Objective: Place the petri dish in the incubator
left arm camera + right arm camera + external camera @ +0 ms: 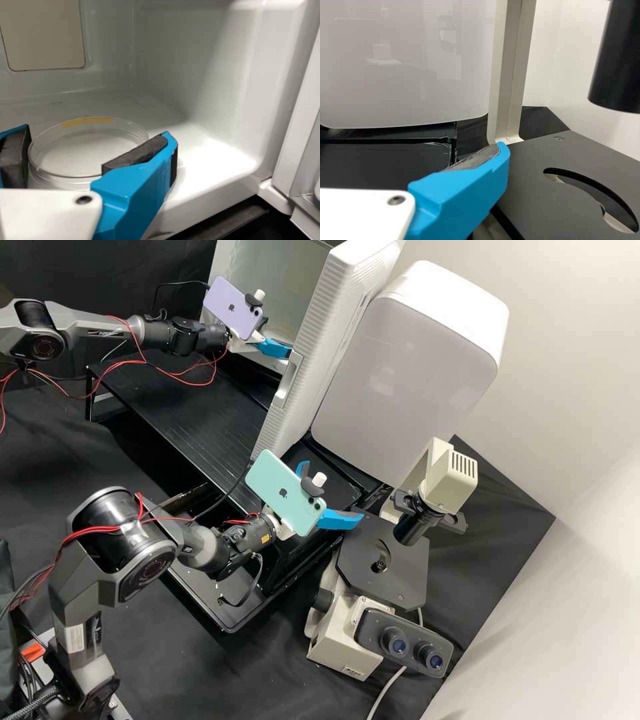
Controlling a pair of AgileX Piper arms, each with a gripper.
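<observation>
Currently I'm holding my left tool [92, 137] partly closed around the petri dish [82, 155], with both pads looking pressed against opposite sides of its wall. The dish is sitting low inside the incubator [215, 90], on or just above the white floor, near the door opening. It's showing clear, round and shallow, with a yellow strip [86, 121] on the rim. I'm judging it light, stiff, slippery and crackable, so I'm gripping the sidewall across its widest part, gently. My right tool [331, 505] is hanging open and empty beside the microscope stage [560, 165].

probably a lab: microscope [383, 573], incubator [413, 373]
</observation>
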